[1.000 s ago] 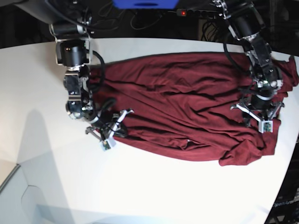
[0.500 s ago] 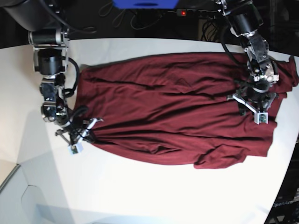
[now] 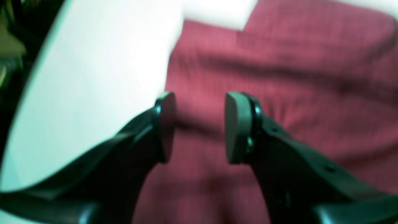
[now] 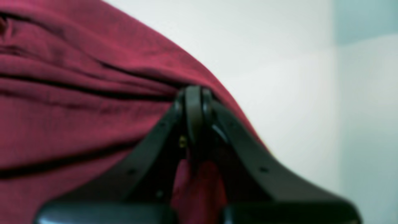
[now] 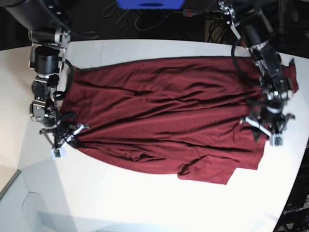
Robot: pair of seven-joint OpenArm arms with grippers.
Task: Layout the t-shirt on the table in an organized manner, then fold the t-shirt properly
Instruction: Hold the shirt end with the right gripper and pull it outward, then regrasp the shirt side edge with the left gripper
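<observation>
From the left wrist camera I see my left gripper (image 3: 199, 127) with its jaws standing apart, nothing between the pads; it hangs over the dark maroon knit t-shirt (image 3: 279, 93), close to the cloth's edge where the smooth white worktop (image 3: 93, 77) begins. The picture is blurred, so I cannot tell whether the pads touch the fabric.

From the right wrist camera, my right gripper (image 4: 194, 102) has its jaws closed on an edge of the t-shirt (image 4: 77, 109). Folds run away from the pinch point, and a bit of maroon cloth shows below it between the two black fingers. The white worktop (image 4: 279, 77) lies bare just beyond that edge.

In the base view, the t-shirt (image 5: 169, 116) lies stretched long across the worktop (image 5: 145, 203), wrinkled, with a loose flap hanging toward the near edge. The right gripper (image 5: 65, 137) sits at the shirt's left end in this view, holding its corner. The left gripper (image 5: 268, 126) is over the shirt's opposite end, above the cloth near that edge. A blue object (image 5: 149, 4) shows beyond the worktop's far edge.
</observation>
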